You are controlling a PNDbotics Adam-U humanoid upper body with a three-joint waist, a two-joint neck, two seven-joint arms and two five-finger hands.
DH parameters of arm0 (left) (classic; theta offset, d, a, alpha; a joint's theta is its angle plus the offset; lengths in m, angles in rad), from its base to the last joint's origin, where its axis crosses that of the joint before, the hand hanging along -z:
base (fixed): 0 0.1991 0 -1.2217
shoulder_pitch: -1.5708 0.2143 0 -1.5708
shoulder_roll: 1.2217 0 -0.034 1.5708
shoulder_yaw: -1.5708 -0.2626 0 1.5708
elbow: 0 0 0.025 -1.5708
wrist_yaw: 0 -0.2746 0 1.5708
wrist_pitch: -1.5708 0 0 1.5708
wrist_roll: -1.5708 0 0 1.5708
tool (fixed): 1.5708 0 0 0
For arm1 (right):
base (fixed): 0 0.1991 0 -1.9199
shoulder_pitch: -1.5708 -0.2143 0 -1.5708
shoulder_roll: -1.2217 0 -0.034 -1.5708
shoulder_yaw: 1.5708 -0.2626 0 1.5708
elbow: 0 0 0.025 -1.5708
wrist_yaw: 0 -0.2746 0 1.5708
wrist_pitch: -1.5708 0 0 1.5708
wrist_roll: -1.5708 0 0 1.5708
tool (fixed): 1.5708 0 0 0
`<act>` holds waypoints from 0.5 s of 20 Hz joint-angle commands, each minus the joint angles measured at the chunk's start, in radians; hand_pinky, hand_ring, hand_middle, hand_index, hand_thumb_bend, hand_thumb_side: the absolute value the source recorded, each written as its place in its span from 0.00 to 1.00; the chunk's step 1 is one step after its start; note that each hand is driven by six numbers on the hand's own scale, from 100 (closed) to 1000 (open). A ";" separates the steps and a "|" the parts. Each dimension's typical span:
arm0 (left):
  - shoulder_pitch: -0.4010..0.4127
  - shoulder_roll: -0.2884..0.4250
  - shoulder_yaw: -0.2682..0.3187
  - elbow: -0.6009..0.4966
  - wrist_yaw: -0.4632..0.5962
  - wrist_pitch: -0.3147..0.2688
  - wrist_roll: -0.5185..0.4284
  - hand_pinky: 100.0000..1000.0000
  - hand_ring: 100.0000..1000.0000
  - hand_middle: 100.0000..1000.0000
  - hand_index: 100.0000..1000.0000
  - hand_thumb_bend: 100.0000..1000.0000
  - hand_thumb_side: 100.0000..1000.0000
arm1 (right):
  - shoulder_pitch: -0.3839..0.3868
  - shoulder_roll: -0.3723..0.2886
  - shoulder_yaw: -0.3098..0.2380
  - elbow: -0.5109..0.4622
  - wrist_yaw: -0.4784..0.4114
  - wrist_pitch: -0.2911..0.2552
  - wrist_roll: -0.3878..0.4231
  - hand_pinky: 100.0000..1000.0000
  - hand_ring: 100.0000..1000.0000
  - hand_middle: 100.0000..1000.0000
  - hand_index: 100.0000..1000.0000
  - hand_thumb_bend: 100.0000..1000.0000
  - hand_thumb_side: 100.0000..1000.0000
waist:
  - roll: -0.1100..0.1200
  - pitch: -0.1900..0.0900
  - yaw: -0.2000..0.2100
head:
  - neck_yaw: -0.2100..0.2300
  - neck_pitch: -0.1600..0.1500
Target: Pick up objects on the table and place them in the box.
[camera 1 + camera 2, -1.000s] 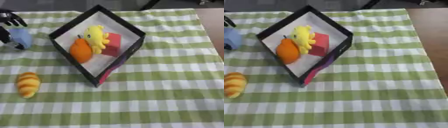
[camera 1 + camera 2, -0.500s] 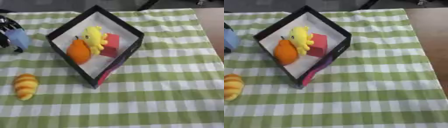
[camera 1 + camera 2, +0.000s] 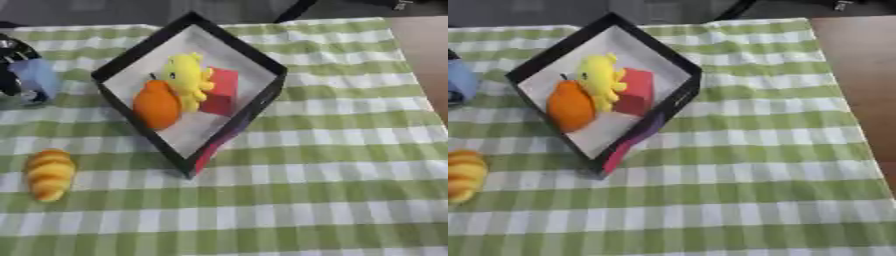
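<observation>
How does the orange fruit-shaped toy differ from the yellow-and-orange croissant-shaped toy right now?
The orange fruit-shaped toy lies inside the black box, leaning against the yellow plush toy; the yellow-and-orange croissant-shaped toy lies outside, on the green checked tablecloth, touching nothing else. The fruit is plain orange; the croissant is ridged and banded. Both look alike in size.

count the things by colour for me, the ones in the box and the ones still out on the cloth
Orange: 1, the fruit in the box
Yellow: 2, the toy in the box and the bread on the cloth
Red: 1, the block in the box
Blue: 1, the thing at the left hand
Total: 5
</observation>
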 commanded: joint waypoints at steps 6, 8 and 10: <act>-0.022 0.043 -0.007 -0.036 0.030 0.016 -0.016 0.58 0.64 0.66 0.69 0.00 0.00 | 0.014 -0.022 -0.008 -0.020 -0.007 -0.003 0.005 0.77 0.68 0.66 0.83 0.00 0.48 | 0.010 -0.021 0.012 | -0.020 0.022; -0.024 0.046 -0.014 -0.053 0.025 0.012 0.001 0.55 0.62 0.63 0.68 0.00 0.00 | 0.017 -0.030 -0.009 -0.020 -0.015 -0.004 0.005 0.77 0.68 0.66 0.83 0.00 0.47 | 0.010 -0.031 0.015 | -0.024 0.030; -0.028 0.046 -0.021 -0.068 0.026 0.004 0.010 0.54 0.61 0.63 0.67 0.00 0.00 | 0.019 -0.040 -0.009 -0.020 -0.023 -0.004 0.005 0.77 0.68 0.66 0.83 0.00 0.47 | 0.010 -0.041 0.018 | -0.027 0.039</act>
